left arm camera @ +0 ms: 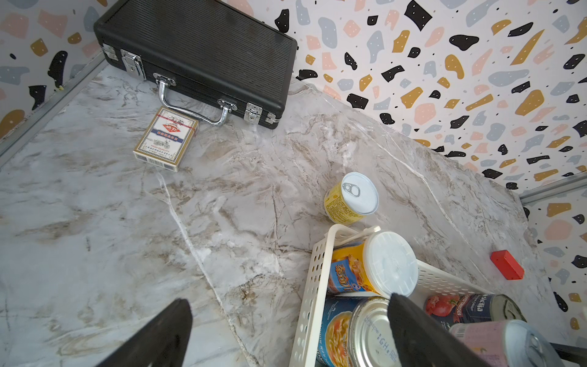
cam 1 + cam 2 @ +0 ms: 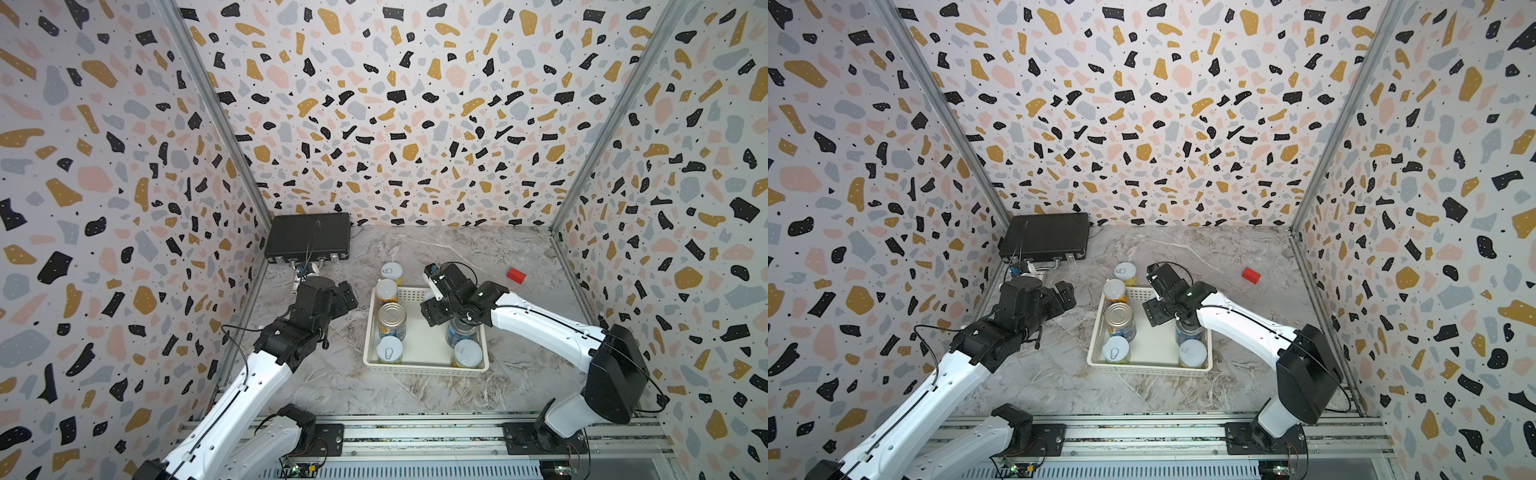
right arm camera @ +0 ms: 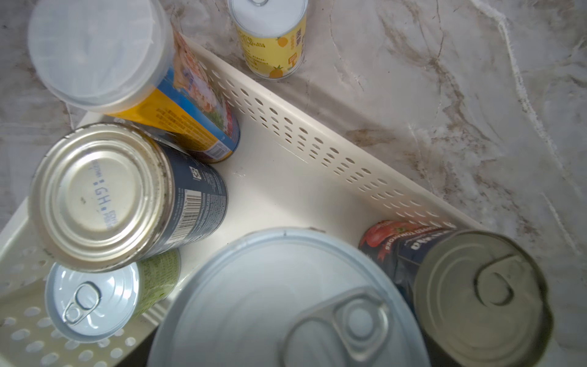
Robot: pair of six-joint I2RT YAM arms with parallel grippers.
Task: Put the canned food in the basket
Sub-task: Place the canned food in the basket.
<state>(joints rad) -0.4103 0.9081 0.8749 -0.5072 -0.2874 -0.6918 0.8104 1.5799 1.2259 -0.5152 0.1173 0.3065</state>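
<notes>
One pink can (image 1: 482,336) appears clamped in right gripper (image 2: 432,300) over basket (image 2: 424,365); lower upright onto bare floor beside navy can (image 3: 476,286). Left gripper (image 1: 289,300) wide, empty. Yellow can (image 2: 392,272) stands outside basket's far-left corner.

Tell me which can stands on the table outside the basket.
The yellow can with the white pull-tab top, upright on the marble table just beyond the basket's far wall. The other cans in view are all within the basket.

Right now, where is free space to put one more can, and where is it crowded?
Free: the basket's middle floor, between blue can and tomato can; also marble between card box and yellow can. Crowded: the basket's left wall.
</notes>
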